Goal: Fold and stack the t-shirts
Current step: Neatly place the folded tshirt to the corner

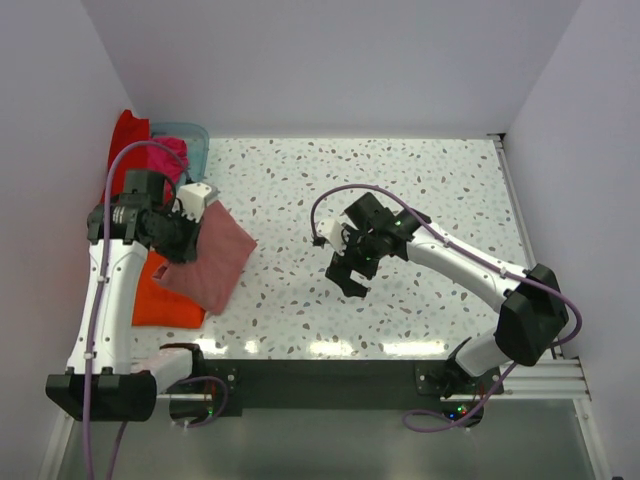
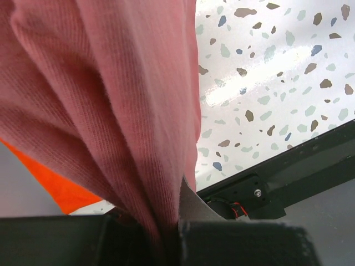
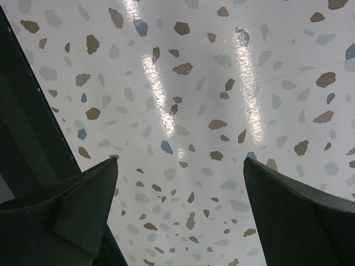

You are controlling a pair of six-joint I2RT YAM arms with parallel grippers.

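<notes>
My left gripper (image 1: 178, 238) is shut on a folded dusty rose-pink t-shirt (image 1: 213, 256) and holds it over the left side of the table. In the left wrist view the pink cloth (image 2: 111, 105) fills the left half of the frame and runs down between the jaws. A folded bright orange t-shirt (image 1: 165, 298) lies flat under it; a corner shows in the left wrist view (image 2: 52, 185). A red t-shirt (image 1: 124, 145) and a magenta one (image 1: 172, 155) sit in and on the basket at the back left. My right gripper (image 1: 351, 283) is open and empty over bare table.
A pale blue plastic basket (image 1: 192, 134) stands at the back left corner by the wall. The speckled tabletop (image 1: 420, 190) spreads to the right. A black rail (image 1: 310, 372) runs along the near edge. White walls close in on three sides.
</notes>
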